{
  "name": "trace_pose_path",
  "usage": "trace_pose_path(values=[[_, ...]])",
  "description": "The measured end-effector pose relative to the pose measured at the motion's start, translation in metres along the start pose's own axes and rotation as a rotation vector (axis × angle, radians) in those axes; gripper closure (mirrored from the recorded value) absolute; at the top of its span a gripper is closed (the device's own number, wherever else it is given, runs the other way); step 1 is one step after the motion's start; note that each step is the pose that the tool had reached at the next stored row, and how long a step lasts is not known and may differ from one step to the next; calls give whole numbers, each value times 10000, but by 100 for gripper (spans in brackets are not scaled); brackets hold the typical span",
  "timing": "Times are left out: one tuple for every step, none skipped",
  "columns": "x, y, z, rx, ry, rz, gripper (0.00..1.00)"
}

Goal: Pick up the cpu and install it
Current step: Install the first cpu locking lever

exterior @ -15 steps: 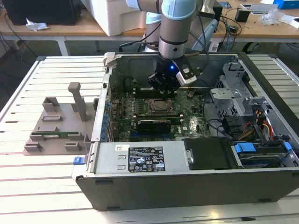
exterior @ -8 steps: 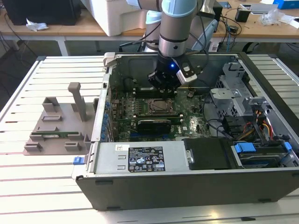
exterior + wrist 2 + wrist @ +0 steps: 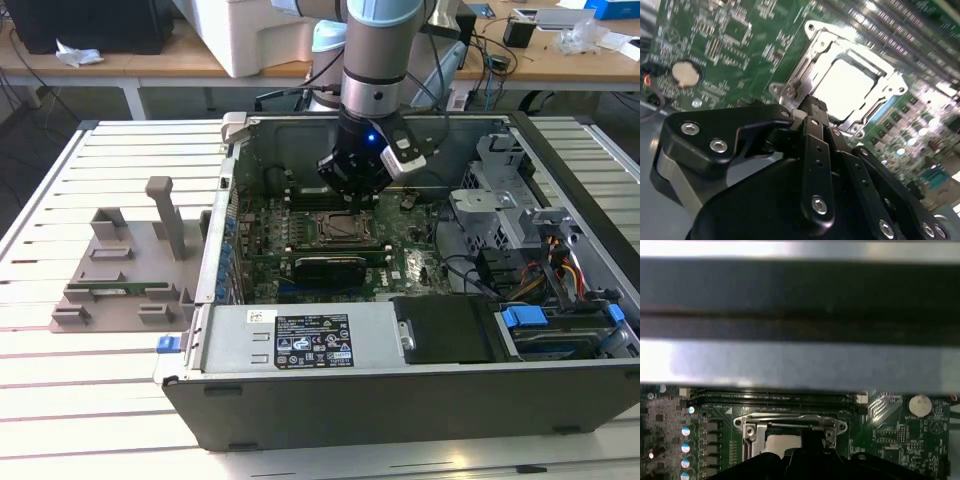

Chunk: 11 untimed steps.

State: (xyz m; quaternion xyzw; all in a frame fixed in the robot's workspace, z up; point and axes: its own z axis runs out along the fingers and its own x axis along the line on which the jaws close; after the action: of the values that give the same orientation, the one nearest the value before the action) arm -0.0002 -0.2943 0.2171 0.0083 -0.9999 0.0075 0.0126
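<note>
The cpu [image 3: 847, 87] lies flat inside the socket [image 3: 807, 87] on the motherboard [image 3: 730, 45], its silvery-white top showing bright within the metal frame in the second wrist view. In the first wrist view the cpu [image 3: 782, 442] shows as a pale square in the socket frame [image 3: 790, 422], partly covered by the black gripper body. Nothing grips it.

The gripper [image 3: 812, 105] hangs just above the socket's far edge. In the second wrist view its fingers [image 3: 815, 150] stand pressed together into one narrow black column with nothing between them. In the exterior view the gripper [image 3: 352, 195] sits low inside the open computer case [image 3: 400, 390], directly over the socket [image 3: 335, 228], with a blue light glowing on the wrist.

Beside the socket, in the first wrist view, two long dark memory slots [image 3: 775, 397] run parallel to the frame, and a round coin battery [image 3: 920, 404] sits on the board off to one side; the battery [image 3: 686, 74] also shows in the second wrist view.

The case lies on its side on a slatted white table [image 3: 60, 340], with its power supply [image 3: 300, 340] along the near wall. On the exterior view's left, right beside the case, a grey fixture [image 3: 125, 265] rests on the table.
</note>
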Motion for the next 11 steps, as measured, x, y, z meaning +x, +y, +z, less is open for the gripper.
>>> trace_pose_path(values=[[0, -16, 0, 61, 2, 2, 89], [1, -45, 1, 174, 4, 5, 89], [1, -77, 1, 247, 5, 6, 89], [2, -86, -10, 249, 6, 7, 89], [3, -87, -27, 247, 5, 9, 89], [3, -87, -46, 247, 4, 8, 89], [4, -88, -75, 248, 2, 7, 89], [4, -88, -98, 247, 1, 7, 89], [5, -89, -129, 248, 2, 7, 89], [6, -89, -157, 247, 1, 7, 89], [7, -89, -204, 247, 1, 7, 89]])
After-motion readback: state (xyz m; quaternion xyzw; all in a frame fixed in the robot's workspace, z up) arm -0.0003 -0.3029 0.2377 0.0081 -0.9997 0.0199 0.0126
